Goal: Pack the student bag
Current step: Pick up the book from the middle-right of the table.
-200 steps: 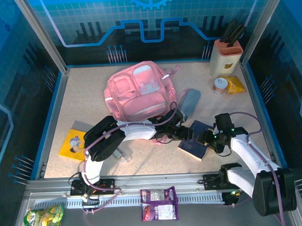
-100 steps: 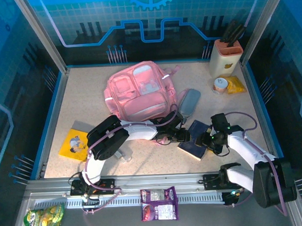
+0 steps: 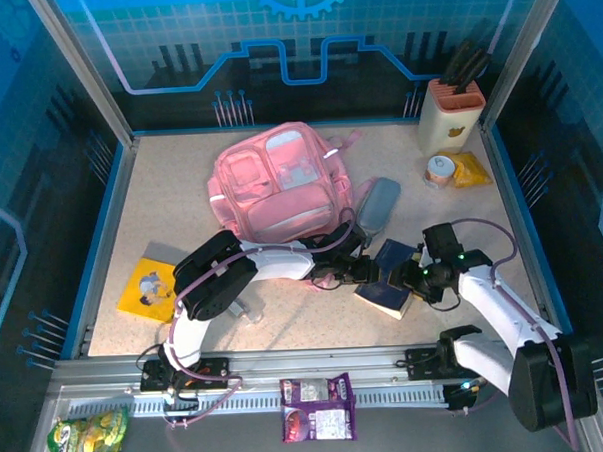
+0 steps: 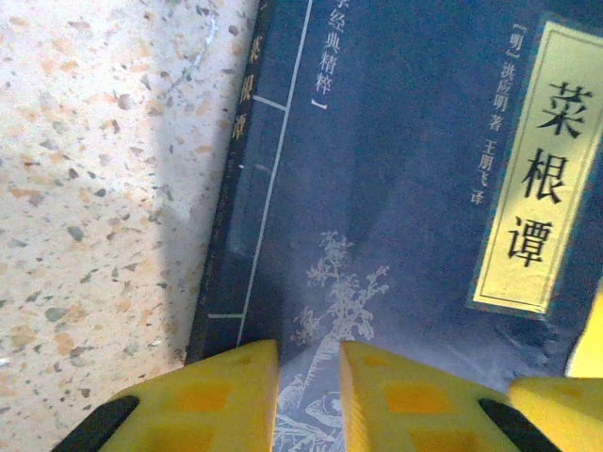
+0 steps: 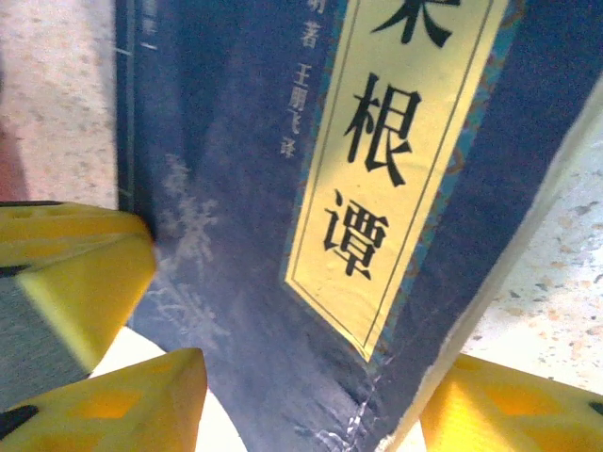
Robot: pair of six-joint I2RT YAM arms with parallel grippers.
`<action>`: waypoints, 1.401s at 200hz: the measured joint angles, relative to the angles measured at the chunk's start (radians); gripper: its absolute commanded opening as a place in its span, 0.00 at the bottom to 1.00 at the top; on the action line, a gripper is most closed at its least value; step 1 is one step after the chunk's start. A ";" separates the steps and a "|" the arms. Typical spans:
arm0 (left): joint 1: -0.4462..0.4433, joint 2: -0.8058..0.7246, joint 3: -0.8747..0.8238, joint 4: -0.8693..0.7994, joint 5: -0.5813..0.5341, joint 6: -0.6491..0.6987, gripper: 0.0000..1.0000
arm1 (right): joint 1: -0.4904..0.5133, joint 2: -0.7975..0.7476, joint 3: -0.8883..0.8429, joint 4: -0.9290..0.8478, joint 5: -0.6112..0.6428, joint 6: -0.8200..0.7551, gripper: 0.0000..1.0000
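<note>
- The left gripper has edged onto the blue book's spine side, its fingers drawn nearly together; whether they grip it is unclear.
- The right gripper has moved closer, jaws apart around the book's corner.
- The student bag stays unmoved behind them.

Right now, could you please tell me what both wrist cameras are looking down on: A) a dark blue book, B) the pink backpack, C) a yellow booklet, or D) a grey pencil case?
A: the dark blue book with its yellow title label shows close up in both wrist views.
</note>
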 measured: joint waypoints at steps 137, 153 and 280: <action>0.000 0.000 0.007 -0.010 0.000 0.000 0.26 | -0.066 -0.037 0.035 -0.040 -0.117 -0.082 0.29; 0.000 0.000 0.007 -0.011 -0.001 0.000 0.26 | -0.066 -0.036 0.035 -0.043 -0.116 -0.082 0.27; 0.014 -0.023 0.032 -0.045 0.002 0.008 0.42 | -0.072 -0.100 0.089 -0.099 -0.121 -0.071 0.17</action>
